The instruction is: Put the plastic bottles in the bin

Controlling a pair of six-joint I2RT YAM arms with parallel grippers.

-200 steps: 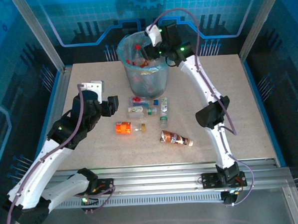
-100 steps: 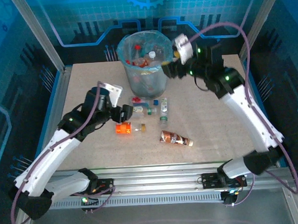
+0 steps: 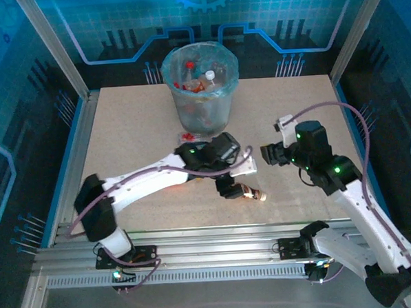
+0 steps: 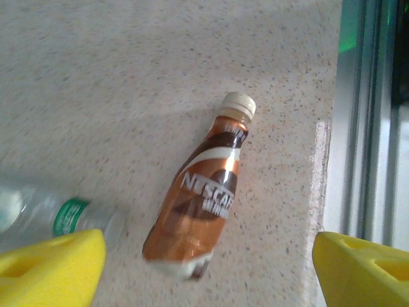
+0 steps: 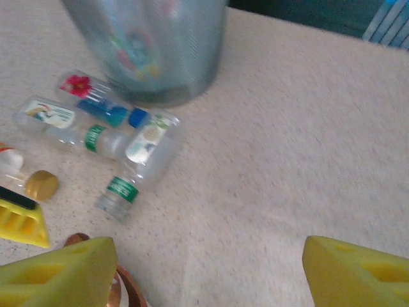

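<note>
The bin point(image 3: 203, 116) stands at the table's back middle with several plastic bottles point(image 3: 200, 82) inside it. A brown-labelled bottle point(image 4: 204, 198) lies on the table near the front edge, cap pointing away. My left gripper point(image 4: 204, 275) hovers over its base end, open, with the yellow fingers point(image 4: 51, 265) wide apart. From above, the left gripper point(image 3: 229, 187) sits just left of that bottle point(image 3: 252, 191). My right gripper point(image 5: 208, 275) is open over bare table right of the bottles, and shows from above as well point(image 3: 266, 154). Three clear bottles point(image 5: 144, 160) lie by the bin point(image 5: 153, 45).
A clear bottle with a green band point(image 4: 64, 217) lies left of the brown one. A red-labelled bottle point(image 3: 189, 137) shows beside the left arm, which covers the others. The table's front edge and metal rail point(image 4: 358, 128) run close to the brown bottle.
My left arm swept from the table's left across to the brown bottle. My right arm pulled back from over the bin and dropped to the table's right middle. Both jaws widened.
</note>
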